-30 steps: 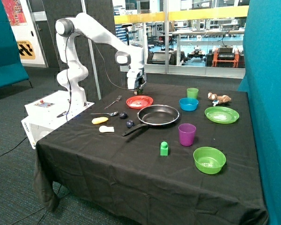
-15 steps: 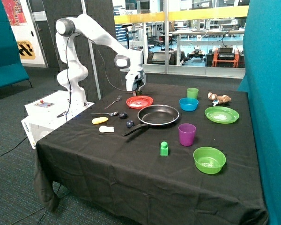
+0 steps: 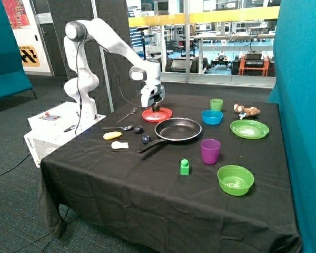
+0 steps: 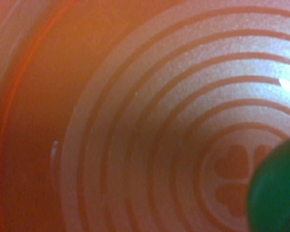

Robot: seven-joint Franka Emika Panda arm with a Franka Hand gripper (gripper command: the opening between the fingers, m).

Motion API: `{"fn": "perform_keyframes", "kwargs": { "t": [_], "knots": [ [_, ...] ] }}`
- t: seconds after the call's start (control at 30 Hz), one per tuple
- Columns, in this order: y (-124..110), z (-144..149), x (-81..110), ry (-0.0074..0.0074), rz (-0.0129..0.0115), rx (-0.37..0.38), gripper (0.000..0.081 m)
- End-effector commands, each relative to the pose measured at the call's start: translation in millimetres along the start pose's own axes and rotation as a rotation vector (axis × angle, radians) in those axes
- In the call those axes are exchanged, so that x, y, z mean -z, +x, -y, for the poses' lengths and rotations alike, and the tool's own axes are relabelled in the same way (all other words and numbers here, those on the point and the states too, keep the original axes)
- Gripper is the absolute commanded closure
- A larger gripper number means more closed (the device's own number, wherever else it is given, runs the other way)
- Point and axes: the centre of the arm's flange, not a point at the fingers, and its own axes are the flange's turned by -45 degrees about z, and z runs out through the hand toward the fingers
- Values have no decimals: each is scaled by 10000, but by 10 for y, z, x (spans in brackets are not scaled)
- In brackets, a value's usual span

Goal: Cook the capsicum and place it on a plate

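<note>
The red-orange plate [image 3: 164, 115] lies on the black table behind the frying pan [image 3: 178, 129]. My gripper [image 3: 157, 107] hangs low over the plate's middle, shut on the dark green capsicum [image 3: 157, 109], which is just above or touching the plate. In the wrist view the plate's ringed surface [image 4: 135, 121] fills the picture from very close, and the capsicum [image 4: 278, 193] shows as a dark green lump at one corner. The pan holds nothing.
A fork [image 3: 127, 114], a spoon [image 3: 117, 127], two dark purple pieces [image 3: 145, 139], a yellow piece [image 3: 112, 135] and a white piece [image 3: 119, 145] lie near the pan handle. Blue bowl [image 3: 212, 116], green cup [image 3: 216, 104], purple cup [image 3: 210, 151], green block [image 3: 185, 166], lime plate [image 3: 249, 128] and green bowl [image 3: 235, 179] stand further along.
The gripper has come down with the capsicum from a little above the red-orange plate to just over its surface. Nothing else has moved.
</note>
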Motion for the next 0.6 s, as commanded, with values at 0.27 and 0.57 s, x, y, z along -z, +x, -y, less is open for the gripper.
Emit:
{"fn": "perform_keyframes", "kwargs": {
  "t": [0.27,0.57],
  "knots": [
    [24,132,-155,-46,7,-214,464],
    [8,75,-188,-46,6,-273,216]
  ]
}}
